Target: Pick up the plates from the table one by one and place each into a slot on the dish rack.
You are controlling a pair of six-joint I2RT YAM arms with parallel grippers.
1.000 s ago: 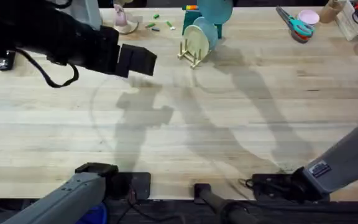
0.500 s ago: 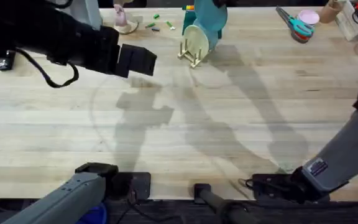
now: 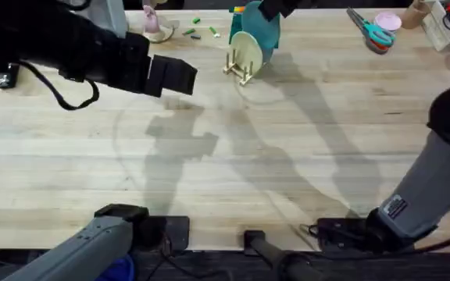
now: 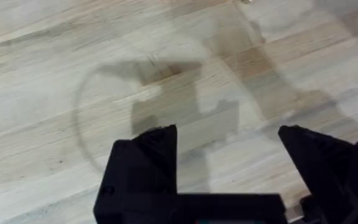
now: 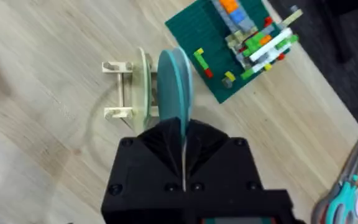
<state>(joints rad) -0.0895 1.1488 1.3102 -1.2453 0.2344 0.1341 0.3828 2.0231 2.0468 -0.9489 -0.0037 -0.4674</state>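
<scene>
The dish rack (image 3: 239, 69) stands at the table's (image 3: 287, 156) far middle, with a pale cream plate (image 3: 246, 50) upright in one slot. Just behind it a turquoise plate (image 3: 261, 33) stands on edge, and my right gripper (image 3: 273, 8) is shut on its top rim. From the right wrist, the turquoise plate (image 5: 185, 81) sits beside the cream plate (image 5: 145, 84) over the rack's pegs (image 5: 117, 65), held by the right gripper (image 5: 183, 134). A lighter blue face lies against it; whether that is a separate plate I cannot tell. My left gripper (image 3: 172, 76) (image 4: 229, 149) hovers open over bare wood.
Behind the rack lies a green brick baseplate (image 5: 229, 50) with coloured bricks. Scissors (image 3: 373, 33) and a pink dish (image 3: 387, 21) lie at the back right, and small items (image 3: 158, 25) at the back left. The arm bases line the front edge.
The right gripper has brought the turquoise plate down and closer behind the cream plate at the rack. The left arm has not moved.
</scene>
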